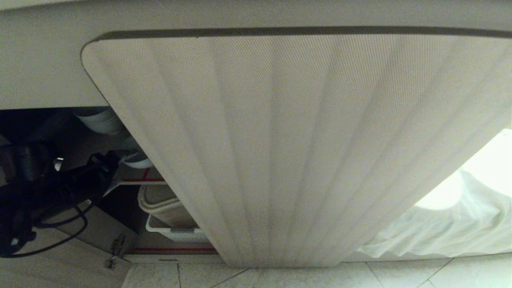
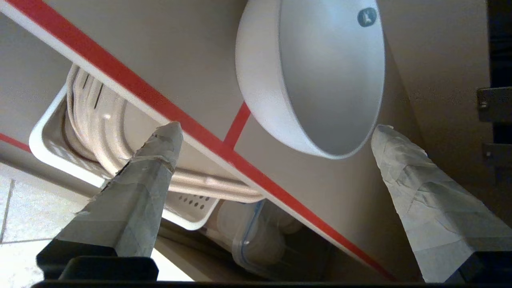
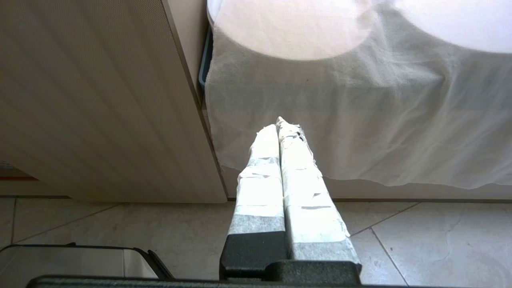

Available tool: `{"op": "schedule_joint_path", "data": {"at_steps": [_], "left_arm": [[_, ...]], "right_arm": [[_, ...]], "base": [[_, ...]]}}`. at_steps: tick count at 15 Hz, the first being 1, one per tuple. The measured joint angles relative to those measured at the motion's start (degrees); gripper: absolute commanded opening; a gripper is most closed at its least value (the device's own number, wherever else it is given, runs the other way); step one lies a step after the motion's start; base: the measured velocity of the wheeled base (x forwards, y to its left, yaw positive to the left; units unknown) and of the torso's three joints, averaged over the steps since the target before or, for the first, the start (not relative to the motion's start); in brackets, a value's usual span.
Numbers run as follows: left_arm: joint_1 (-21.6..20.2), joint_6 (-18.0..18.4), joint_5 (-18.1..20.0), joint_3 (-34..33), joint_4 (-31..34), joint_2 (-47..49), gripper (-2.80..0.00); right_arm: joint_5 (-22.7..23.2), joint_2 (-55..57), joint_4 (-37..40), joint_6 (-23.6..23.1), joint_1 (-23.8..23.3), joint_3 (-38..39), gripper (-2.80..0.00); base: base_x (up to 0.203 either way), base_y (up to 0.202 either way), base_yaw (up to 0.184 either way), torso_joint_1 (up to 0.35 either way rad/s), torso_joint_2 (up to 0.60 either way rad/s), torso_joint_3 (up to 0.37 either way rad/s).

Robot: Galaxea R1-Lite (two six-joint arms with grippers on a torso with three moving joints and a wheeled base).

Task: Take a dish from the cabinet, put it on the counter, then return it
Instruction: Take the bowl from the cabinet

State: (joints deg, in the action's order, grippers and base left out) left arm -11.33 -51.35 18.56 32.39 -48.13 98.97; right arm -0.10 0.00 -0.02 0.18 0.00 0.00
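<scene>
Dish (image 2: 320, 80), a plain white glossy bowl, rests on an inner shelf (image 2: 192, 64) of the cabinet (image 1: 304, 144), just behind the shelf's red-taped edge (image 2: 132, 86); a small dark mark shows on its inner wall. Left gripper (image 2: 276, 132) is inside the cabinet opening with its taped fingers (image 2: 136, 192) spread wide apart, the bowl lying just beyond and between the tips, neither fingertip touching it, nothing grasped. On the shelf below stand a white perforated basket (image 2: 52, 148) holding beige ware and a clear lidded container (image 2: 256, 236). Right gripper (image 3: 283, 124) hangs outside, over the tiled floor (image 3: 400, 248) beside a draped white cloth (image 3: 360, 120), its fingers pressed together and empty. The counter is not clearly identifiable in these views. Whether the bowl awaits its first lift or has just been returned cannot be told from this moment alone; judged by the released fingers, no carrying is under way.
</scene>
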Motion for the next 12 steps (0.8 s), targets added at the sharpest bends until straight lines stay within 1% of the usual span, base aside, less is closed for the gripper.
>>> {"op": "schedule_joint_path", "data": {"at_steps": [8, 12], "left_arm": [[0.0, -0.17, -0.83, 6.68, 0.0, 5.5, 0.0], [-0.05, -0.27, -0.83, 9.0, 0.01, 7.35, 0.0]], "right_arm": [[0.0, 0.0, -0.01, 0.0, 0.0, 0.0, -2.8], [0.0, 0.0, -0.01, 0.0, 0.02, 0.0, -2.8]], "base": [[0.0, 0.0, 0.0, 0.0, 0.0, 0.0], [0.0, 0.0, 0.0, 0.0, 0.0, 0.0]]}}
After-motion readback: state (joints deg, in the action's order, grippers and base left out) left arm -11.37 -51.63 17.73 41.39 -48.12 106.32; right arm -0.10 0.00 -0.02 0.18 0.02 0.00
